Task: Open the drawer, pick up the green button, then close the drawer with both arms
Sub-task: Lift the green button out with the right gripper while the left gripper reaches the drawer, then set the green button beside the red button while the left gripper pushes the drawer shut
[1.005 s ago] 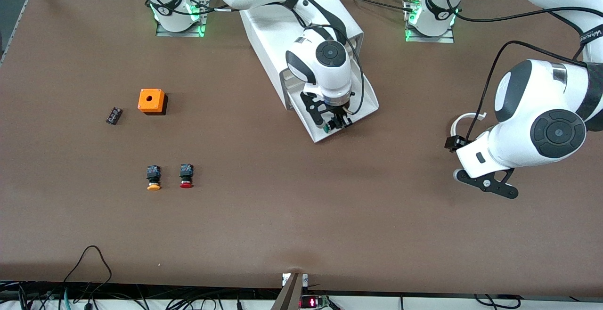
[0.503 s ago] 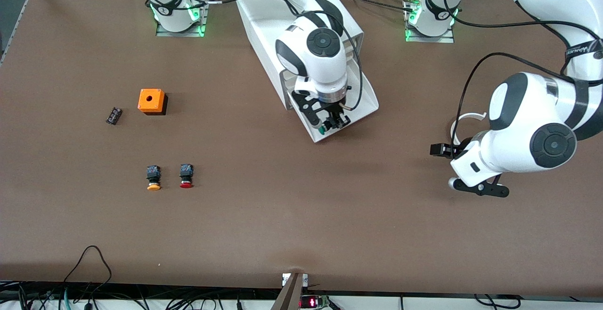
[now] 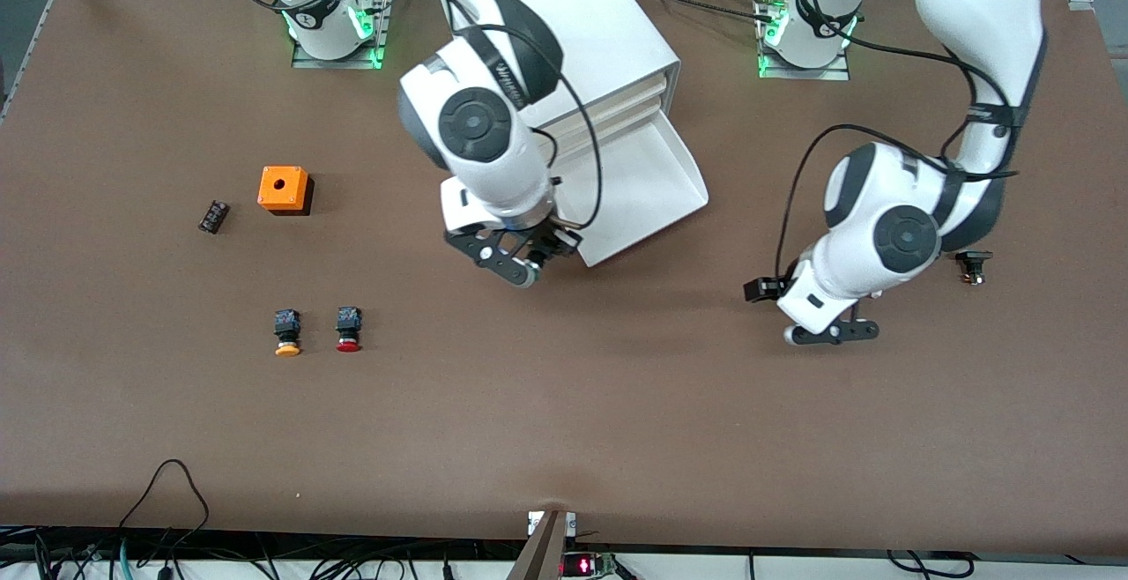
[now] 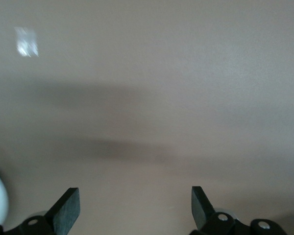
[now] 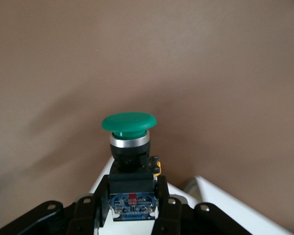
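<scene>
The white cabinet (image 3: 582,29) has its lowest drawer (image 3: 652,197) pulled out and bare inside. My right gripper (image 3: 531,261) hangs over the table just off the drawer's front corner. It is shut on the green-capped button (image 5: 129,123), which stands cap outward between the fingers (image 5: 162,196) in the right wrist view. The hand hides the button in the front view. My left gripper (image 3: 828,330) is open and empty over bare table toward the left arm's end. Its fingers (image 4: 67,206) stand wide apart.
An orange box (image 3: 284,188), a small black part (image 3: 212,215), an orange-capped button (image 3: 287,333) and a red-capped button (image 3: 348,330) lie toward the right arm's end. A small dark part (image 3: 974,264) lies by the left arm. The drawer's white corner (image 5: 213,196) shows below the right gripper.
My right gripper has come up out of the drawer with the green button and moved off its front corner. My left arm has swung in toward the drawer.
</scene>
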Controlling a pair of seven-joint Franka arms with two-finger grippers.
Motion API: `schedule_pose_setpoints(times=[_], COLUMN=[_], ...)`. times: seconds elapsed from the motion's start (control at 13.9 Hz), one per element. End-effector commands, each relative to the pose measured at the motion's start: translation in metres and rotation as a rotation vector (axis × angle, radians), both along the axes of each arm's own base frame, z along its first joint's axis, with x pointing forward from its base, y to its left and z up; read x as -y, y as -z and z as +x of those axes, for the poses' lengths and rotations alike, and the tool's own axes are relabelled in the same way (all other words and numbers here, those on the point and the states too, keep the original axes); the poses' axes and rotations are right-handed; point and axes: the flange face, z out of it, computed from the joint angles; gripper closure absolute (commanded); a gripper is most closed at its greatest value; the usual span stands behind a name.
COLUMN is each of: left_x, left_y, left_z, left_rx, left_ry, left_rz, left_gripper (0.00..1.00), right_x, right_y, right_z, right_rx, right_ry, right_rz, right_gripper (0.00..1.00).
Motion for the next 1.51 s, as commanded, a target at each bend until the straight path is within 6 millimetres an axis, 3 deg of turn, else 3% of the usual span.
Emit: schedule_pose_setpoints(times=[0.0,0.22,0.36,0.57,0.72,1.01,1.15,1.22,1.44], left_x=[0.050,0.085,0.101,0.132,0.154,0.171,0.191,0.204,0.215], left_y=[0.027,0.044,0.060,0.067,0.071,0.072,0.072,0.073,0.070], left_z=[-0.035,-0.058,-0.081,-0.107,-0.126,-0.146,-0.166,-0.187,-0.204], left_rx=[0.030,0.059,0.020,-0.009,-0.024,-0.047,-0.071,-0.130,-0.167], left_ry=[-0.136,-0.200,-0.225,-0.299,-0.332,-0.300,-0.265,-0.220,-0.183], left_rz=[-0.004,-0.021,0.001,0.026,0.039,0.032,0.017,0.058,0.084], left_gripper=[0.00,0.00,0.00,0.00,0.00,0.00,0.00,0.00,0.00], right_x=[0.048,0.100,0.156,0.194,0.200,0.214,0.222,0.230,0.232], right_y=[-0.006,0.011,0.030,0.069,0.093,0.148,0.181,0.210,0.228], right_z=[0.016,0.043,0.068,0.082,0.080,0.079,0.071,0.067,0.063], right_rx=[-0.042,-0.050,-0.046,-0.025,-0.021,-0.003,0.028,0.044,0.049], right_ry=[-0.187,-0.336,-0.449,-0.512,-0.507,-0.487,-0.485,-0.480,-0.476], right_rz=[0.009,0.020,0.029,0.033,0.029,-0.006,-0.021,-0.028,-0.033], right_gripper=[1.00,1.00,1.00,1.00,1.00,1.00,1.00,1.00,1.00])
